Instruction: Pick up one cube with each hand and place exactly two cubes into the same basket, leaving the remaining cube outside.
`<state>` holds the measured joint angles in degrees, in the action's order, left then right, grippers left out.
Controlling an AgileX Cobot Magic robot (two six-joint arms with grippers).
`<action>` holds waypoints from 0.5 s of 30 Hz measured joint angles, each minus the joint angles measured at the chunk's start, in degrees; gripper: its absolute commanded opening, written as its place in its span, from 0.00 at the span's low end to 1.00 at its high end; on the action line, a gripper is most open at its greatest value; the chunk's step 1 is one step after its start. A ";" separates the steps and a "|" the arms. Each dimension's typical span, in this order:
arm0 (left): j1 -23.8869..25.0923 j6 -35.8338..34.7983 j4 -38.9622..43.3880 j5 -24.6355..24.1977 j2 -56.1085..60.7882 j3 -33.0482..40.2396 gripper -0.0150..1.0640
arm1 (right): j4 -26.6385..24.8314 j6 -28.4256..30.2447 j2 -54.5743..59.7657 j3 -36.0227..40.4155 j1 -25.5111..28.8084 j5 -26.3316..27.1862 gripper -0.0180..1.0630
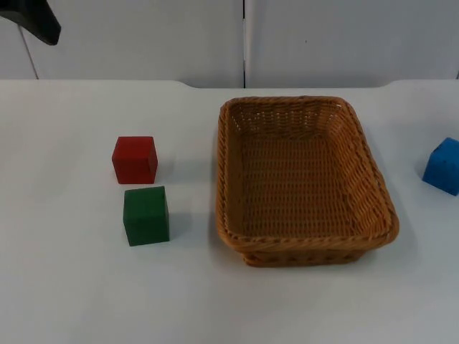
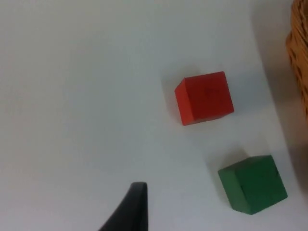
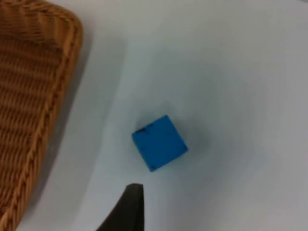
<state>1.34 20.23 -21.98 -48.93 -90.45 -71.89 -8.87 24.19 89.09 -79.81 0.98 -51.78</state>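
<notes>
Partly cut off at the right edge of the top view, a blue cube (image 1: pixel 443 166) sits on the white table (image 1: pixel 79 287), well apart from the wicker basket (image 1: pixel 373 179) to its left. Only a dark piece of the left arm (image 1: pixel 39 20) shows at the upper left corner of that view, far above the red cube (image 1: pixel 135 159) and the green cube (image 1: pixel 146 215), which stand just beside each other left of the basket, red farther back, green nearer the lower edge. From the left wrist, one black fingertip (image 2: pixel 130 207) hangs above bare table, near both cubes and touching neither; whether the left gripper is spread or closed cannot be told. From the right wrist, a fingertip (image 3: pixel 127 207) hovers just beside the blue cube (image 3: pixel 159 142), which sits turned diagonally; the right gripper's state likewise cannot be told. Rectangular, the basket runs its long axis from front to back and holds no cubes.
</notes>
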 measured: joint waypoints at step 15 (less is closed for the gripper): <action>-5.60 0.37 -1.30 0.43 -16.54 -10.77 0.99 | -2.04 10.01 15.57 -6.03 -2.91 -2.67 0.90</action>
<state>-4.26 20.60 -23.28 -48.51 -107.00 -82.66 -10.91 34.20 104.66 -85.83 -1.93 -54.45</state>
